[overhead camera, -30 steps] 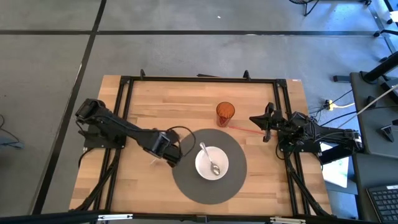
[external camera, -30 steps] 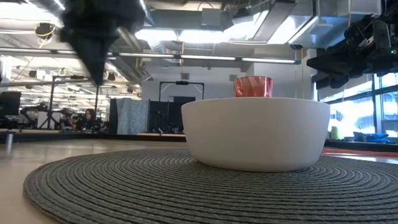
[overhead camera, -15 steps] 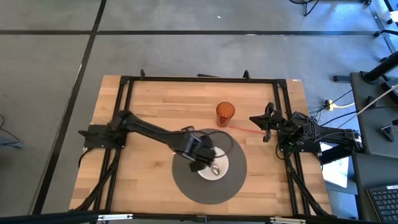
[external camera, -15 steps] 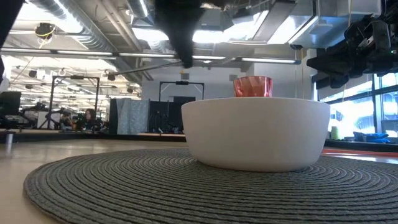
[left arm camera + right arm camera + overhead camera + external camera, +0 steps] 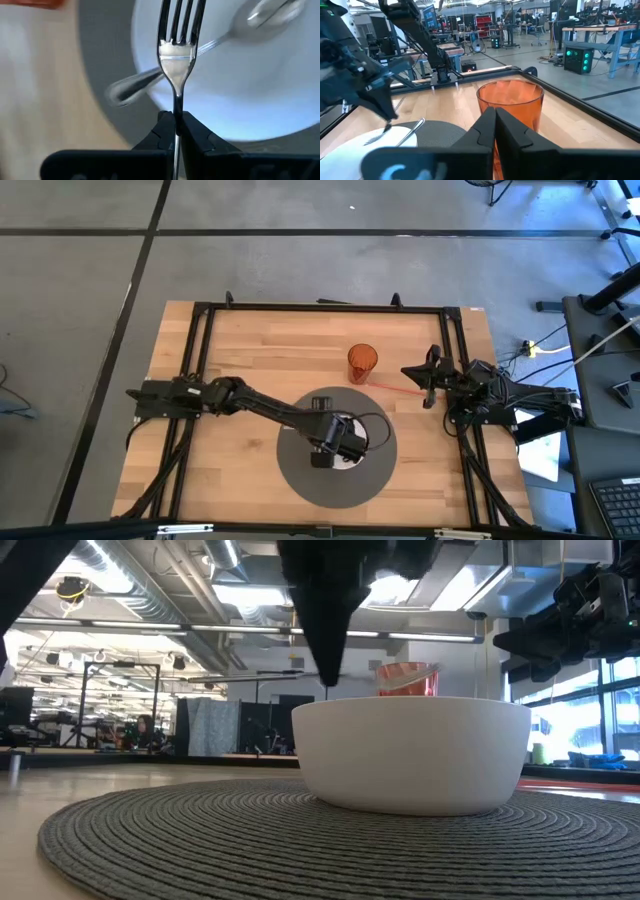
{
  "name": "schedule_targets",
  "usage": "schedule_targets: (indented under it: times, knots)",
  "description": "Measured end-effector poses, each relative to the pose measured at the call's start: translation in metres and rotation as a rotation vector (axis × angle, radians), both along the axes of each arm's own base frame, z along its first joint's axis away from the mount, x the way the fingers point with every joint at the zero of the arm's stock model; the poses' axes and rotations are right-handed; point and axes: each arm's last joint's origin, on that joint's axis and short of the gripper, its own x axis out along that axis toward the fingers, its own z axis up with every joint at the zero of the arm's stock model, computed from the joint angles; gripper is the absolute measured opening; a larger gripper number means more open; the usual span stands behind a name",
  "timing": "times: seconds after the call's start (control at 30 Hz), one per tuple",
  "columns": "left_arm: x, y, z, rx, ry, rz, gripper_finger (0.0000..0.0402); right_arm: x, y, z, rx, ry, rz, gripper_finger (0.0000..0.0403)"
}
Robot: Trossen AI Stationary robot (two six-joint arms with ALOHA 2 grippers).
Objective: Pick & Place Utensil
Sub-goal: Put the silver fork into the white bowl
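Observation:
My left gripper point(image 5: 335, 442) hovers over the white bowl point(image 5: 415, 752), which stands on the round grey placemat point(image 5: 300, 472). It is shut on a silver fork point(image 5: 176, 55), whose tines point down toward the bowl point(image 5: 250, 100). A silver spoon point(image 5: 250, 15) lies in the bowl, its handle resting over the rim. An orange cup point(image 5: 362, 362) stands upright on the wood beyond the mat. My right gripper point(image 5: 425, 375) waits, shut, near the table's right edge, to the right of the cup point(image 5: 512, 102). My left gripper pinches the fork's handle point(image 5: 176, 116) just behind its neck, between the two fingers. The fingers come from above, pointing down and lying along the fork. The fork is lifted clear and sticks out past the fingertips, tines point(image 5: 175, 20) over the bowl's inside.
A black metal frame point(image 5: 200, 315) runs around the wooden tabletop. A thin red strip point(image 5: 395, 387) lies between the cup and my right gripper. Bare wood point(image 5: 260, 360) lies left of the cup and beyond the mat.
My left gripper has carried the fork toward the table's right edge, from the wood left of the placemat to above the bowl, and has kept about the same height. It has stayed shut on the fork.

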Motion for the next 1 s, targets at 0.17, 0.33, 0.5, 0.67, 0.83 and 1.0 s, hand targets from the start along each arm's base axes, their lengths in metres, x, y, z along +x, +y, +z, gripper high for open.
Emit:
schedule_targets:
  times: [0.17, 0.33, 0.5, 0.67, 0.83, 1.0]
  knots:
    - [-0.001, -0.014, 0.003, 0.157, -0.026, -0.180, 0.0004, 0.000, 0.000, 0.000, -0.002, 0.000, 0.000, 0.0011]
    - [-0.003, -0.029, 0.003, 0.305, -0.048, -0.333, 0.0005, 0.000, 0.000, 0.000, 0.000, 0.000, 0.000, 0.0011]
    - [-0.003, -0.040, 0.001, 0.341, -0.051, -0.401, 0.0005, 0.000, 0.000, 0.000, 0.000, 0.000, 0.001, 0.0011]
    - [-0.003, -0.055, -0.022, 0.358, 0.018, -0.486, 0.0006, 0.000, 0.000, 0.000, 0.000, 0.000, 0.001, 0.0011]
    - [-0.003, -0.061, -0.047, 0.473, 0.122, -0.579, 0.0005, 0.000, 0.000, 0.000, 0.004, -0.001, 0.001, 0.0011]
    - [-0.001, -0.059, -0.054, 0.460, 0.148, -0.590, 0.0008, 0.000, 0.000, 0.000, 0.004, -0.001, 0.001, 0.0011]
